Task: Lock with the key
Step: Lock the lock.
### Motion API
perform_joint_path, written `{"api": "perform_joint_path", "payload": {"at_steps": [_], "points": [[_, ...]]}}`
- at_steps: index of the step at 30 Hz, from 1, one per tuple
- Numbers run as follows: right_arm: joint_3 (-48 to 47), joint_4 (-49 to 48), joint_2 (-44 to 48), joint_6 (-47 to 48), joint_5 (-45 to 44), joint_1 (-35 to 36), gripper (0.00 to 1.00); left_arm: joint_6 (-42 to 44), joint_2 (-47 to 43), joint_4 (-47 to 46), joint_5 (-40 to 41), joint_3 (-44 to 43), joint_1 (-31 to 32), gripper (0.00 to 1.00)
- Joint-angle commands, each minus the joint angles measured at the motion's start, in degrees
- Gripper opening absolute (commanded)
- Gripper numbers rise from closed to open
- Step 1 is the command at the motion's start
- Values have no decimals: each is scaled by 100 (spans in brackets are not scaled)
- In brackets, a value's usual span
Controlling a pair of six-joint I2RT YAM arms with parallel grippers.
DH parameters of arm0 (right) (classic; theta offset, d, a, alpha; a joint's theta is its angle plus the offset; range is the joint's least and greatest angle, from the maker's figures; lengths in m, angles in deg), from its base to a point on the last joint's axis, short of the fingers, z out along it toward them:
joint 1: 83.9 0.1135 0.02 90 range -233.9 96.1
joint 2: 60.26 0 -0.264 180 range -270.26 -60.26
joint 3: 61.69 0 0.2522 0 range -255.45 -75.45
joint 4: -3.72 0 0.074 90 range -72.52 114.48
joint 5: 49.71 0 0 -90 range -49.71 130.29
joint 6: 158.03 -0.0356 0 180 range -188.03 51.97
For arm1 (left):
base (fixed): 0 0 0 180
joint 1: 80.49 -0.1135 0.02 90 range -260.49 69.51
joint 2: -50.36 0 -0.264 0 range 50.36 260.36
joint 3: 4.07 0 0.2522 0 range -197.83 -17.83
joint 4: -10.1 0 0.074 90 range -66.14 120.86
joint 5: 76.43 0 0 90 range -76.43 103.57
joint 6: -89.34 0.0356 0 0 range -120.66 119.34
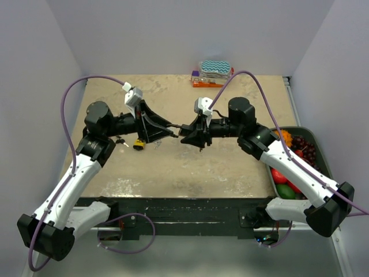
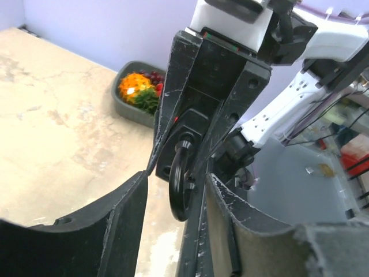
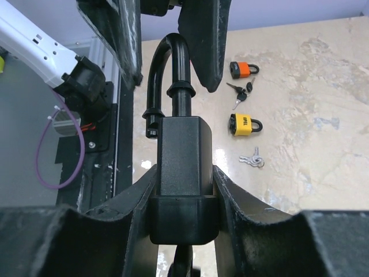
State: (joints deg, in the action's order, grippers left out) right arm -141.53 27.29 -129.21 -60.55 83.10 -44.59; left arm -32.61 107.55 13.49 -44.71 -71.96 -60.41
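Note:
A black padlock [image 3: 183, 167] is clamped by its body between the fingers of my right gripper [image 3: 184, 170], held above the table centre. Its shackle [image 3: 167, 63] is open, with the free end hanging outside the body. A black key head [image 3: 183, 266] shows below the lock's bottom. My left gripper [image 2: 177, 179] is open, its fingers [image 3: 202, 40] standing either side of the shackle's top. The shackle appears edge-on in the left wrist view [image 2: 180, 184]. In the top view both grippers meet, left [image 1: 174, 131] and right [image 1: 188, 137].
A yellow padlock [image 3: 244, 124], an orange padlock [image 3: 242, 70], dark keys [image 3: 239, 95] and silver keys [image 3: 252, 158] lie on the table left of centre. A grey tray [image 1: 297, 131] of fruit stands at the right edge. A patterned box [image 1: 214, 72] is at the back.

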Motion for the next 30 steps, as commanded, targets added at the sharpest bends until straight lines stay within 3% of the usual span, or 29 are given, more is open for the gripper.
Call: {"api": "perform_joint_path", "payload": {"at_steps": [1,7,16,27,30], "points": [[-185,-453,259,-300,175,7,0,2414,-226,1834,80,-563,32,49],[-177,-269,285,-230,439,-2,0,3316,-305,2285,-174,-625,32,44],[-203,-93,268,-28,544,59,0,3256,-287,2224,-368,-669,32,23],[-264,13,206,104,588,103,0,3239,-279,2242,-491,-643,32,32],[-265,-13,180,104,615,129,0,3238,-226,2215,-518,-643,32,21]]}}
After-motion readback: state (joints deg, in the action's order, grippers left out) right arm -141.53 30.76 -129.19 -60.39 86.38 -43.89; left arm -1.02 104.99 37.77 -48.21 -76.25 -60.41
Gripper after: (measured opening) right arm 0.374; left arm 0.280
